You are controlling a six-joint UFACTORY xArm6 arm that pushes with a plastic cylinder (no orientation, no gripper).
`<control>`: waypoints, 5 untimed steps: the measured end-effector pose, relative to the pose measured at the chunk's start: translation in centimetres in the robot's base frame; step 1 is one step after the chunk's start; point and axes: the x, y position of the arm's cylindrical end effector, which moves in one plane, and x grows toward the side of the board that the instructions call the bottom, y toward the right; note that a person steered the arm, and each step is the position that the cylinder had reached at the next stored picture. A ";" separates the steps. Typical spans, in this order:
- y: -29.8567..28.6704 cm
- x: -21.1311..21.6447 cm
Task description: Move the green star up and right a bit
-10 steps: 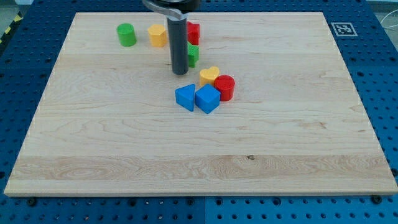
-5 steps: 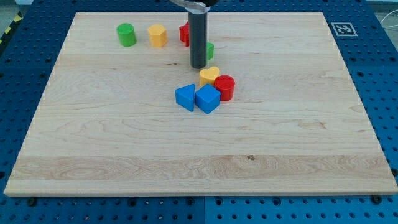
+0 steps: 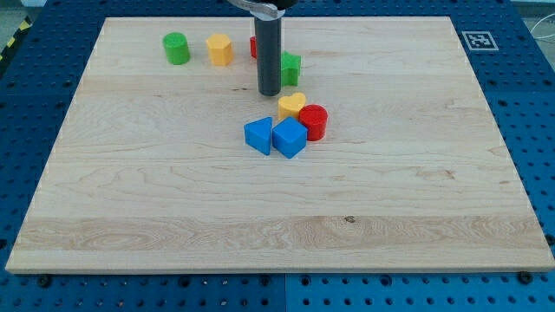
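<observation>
The green star (image 3: 290, 68) lies near the view's top centre, partly hidden behind my dark rod. My tip (image 3: 269, 92) rests on the board just to the lower left of the star, very close to it or touching. A red block (image 3: 254, 45), its shape unclear, peeks out behind the rod to the star's upper left.
A green cylinder (image 3: 176, 48) and a yellow hexagonal block (image 3: 219, 49) sit at the top left. Below my tip lie a yellow heart (image 3: 292, 106), a red cylinder (image 3: 313, 121), a blue triangle (image 3: 257, 136) and a blue cube (image 3: 290, 137). A marker tag (image 3: 476, 40) is at the top right corner.
My rod swung right from the star's left side, then came back a little to the left. The green star has shifted right and slightly up and now shows more.
</observation>
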 end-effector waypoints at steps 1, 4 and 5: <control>0.2 -0.8; 4.6 -2.6; 5.4 -2.4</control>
